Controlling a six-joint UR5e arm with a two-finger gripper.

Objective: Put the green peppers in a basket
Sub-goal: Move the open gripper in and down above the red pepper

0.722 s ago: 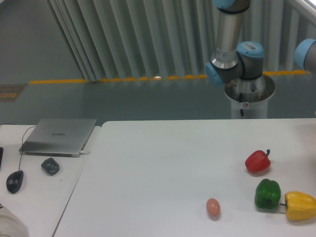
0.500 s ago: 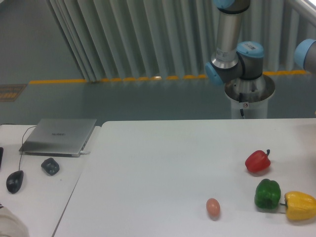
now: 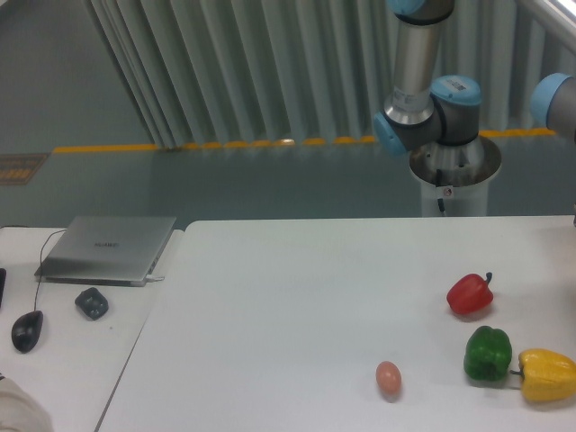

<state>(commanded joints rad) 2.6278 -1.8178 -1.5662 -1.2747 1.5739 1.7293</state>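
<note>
At lower right, the glossy dark green bell pepper [image 3: 488,353] sits on the white table [image 3: 297,297], just beside a yellow bell pepper [image 3: 546,374], with a red bell pepper [image 3: 470,293] above and a small pinkish egg [image 3: 388,376] left. The claw is out of frame.

White table [image 3: 297,297]: three peppers, egg.
</note>
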